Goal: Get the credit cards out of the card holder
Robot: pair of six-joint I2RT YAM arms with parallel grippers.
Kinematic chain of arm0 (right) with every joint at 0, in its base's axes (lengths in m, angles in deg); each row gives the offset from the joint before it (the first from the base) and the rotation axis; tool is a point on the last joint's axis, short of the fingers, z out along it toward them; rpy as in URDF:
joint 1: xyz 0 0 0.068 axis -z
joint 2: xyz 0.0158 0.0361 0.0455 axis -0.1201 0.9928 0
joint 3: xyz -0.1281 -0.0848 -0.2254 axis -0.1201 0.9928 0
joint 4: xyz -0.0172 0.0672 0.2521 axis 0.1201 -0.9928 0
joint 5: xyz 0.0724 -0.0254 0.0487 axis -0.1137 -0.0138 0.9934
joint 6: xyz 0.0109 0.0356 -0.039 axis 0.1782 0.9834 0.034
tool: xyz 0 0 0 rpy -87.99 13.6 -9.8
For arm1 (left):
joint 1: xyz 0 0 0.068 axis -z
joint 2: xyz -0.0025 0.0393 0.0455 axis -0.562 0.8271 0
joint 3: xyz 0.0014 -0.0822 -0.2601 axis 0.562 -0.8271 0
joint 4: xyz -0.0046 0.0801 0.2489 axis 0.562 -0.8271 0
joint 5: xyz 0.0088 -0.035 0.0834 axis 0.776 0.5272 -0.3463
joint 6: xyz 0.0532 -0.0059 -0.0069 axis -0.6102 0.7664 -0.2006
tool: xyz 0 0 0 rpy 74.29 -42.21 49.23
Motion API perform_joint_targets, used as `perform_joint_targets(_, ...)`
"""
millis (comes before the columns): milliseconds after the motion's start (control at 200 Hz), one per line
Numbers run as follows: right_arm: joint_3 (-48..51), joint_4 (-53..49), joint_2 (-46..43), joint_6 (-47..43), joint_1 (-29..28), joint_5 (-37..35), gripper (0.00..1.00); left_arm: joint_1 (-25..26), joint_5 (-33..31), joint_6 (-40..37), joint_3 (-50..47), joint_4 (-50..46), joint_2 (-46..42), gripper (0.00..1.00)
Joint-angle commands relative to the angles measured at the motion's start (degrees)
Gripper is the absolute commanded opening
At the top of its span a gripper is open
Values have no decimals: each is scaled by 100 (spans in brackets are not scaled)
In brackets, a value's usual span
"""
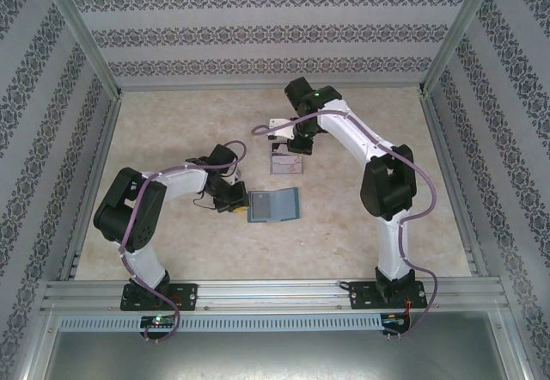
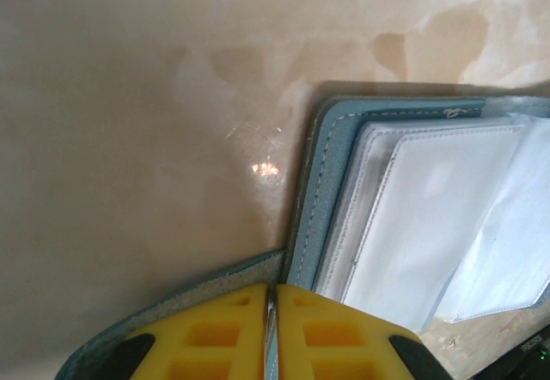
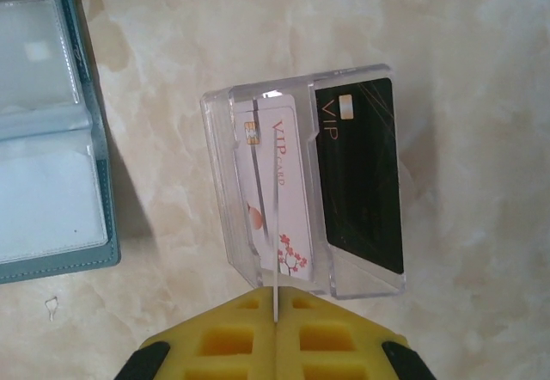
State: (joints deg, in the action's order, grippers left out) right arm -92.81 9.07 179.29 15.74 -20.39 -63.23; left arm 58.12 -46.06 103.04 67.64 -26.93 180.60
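Note:
The teal card holder (image 1: 273, 205) lies open on the table, its clear inner pockets (image 2: 430, 217) showing. My left gripper (image 2: 273, 290) is slightly open around the thin teal edge of the card holder (image 2: 314, 208) at its left side, and stands left of it in the top view (image 1: 233, 198). My right gripper (image 3: 276, 298) is shut on a thin pale credit card (image 3: 275, 225) seen edge-on, just over the clear plastic tray (image 3: 219, 161). A pale pink VIP card (image 3: 294, 182) and a black VIP card (image 3: 361, 174) lie in the tray.
The tray (image 1: 288, 166) sits just behind the card holder, under my right gripper (image 1: 292, 146). Part of the card holder (image 3: 90, 139) shows left of the tray. Patterned walls and metal rails enclose the beige marble tabletop (image 1: 172, 122).

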Motion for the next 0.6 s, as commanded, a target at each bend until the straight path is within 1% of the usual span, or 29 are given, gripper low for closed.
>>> perform_joint_targets(0,-388,-451,256,-251,-77,-109,0,38,93,126,-115,66,-126,11)
perform_joint_targets(265,-885,-734,782,-254,-208,-160,0,42,-18,154,-137,31,-220,11)
perform_joint_targets(600,-1260,-949,1180,-346,-300,-374,1,37,-88,131,-114,-40,-277,11)
